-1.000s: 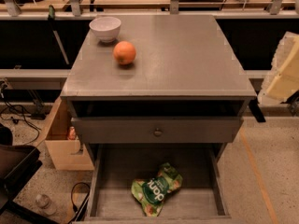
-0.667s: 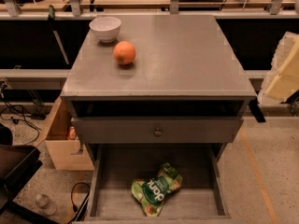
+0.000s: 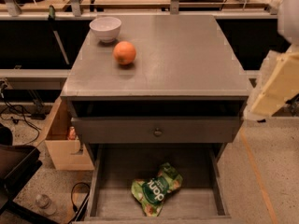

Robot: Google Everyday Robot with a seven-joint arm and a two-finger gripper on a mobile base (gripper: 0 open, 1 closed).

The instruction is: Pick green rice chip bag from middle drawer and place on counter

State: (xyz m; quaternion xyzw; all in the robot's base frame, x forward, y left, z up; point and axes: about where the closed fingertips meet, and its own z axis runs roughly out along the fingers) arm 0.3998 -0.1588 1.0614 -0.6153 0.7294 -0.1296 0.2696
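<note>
**While the green rice chip bag (image 3: 155,190) lies in the middle drawer (image 3: 198,171), the gripper (image 3: 278,85) hangs off to the right**

Reading from the left, I see a white bowl (image 3: 105,28) at the counter's (image 3: 187,55) back-left corner, with an orange (image 3: 124,52) just beside it. Below the front edge the drawer stands open. The bag lies crumpled on its floor, near the drawer's front edge and slightly left of centre. The gripper, seemingly that pale shape, is beyond the counter's right edge. Whether it is parted or closed I cannot tell.

The gripper (image 3: 279,85) appears blurred at the right edge beside the counter (image 3: 187,59), partly cut off. The middle drawer (image 3: 198,202) front rim is cropped by the bottom edge.
</note>
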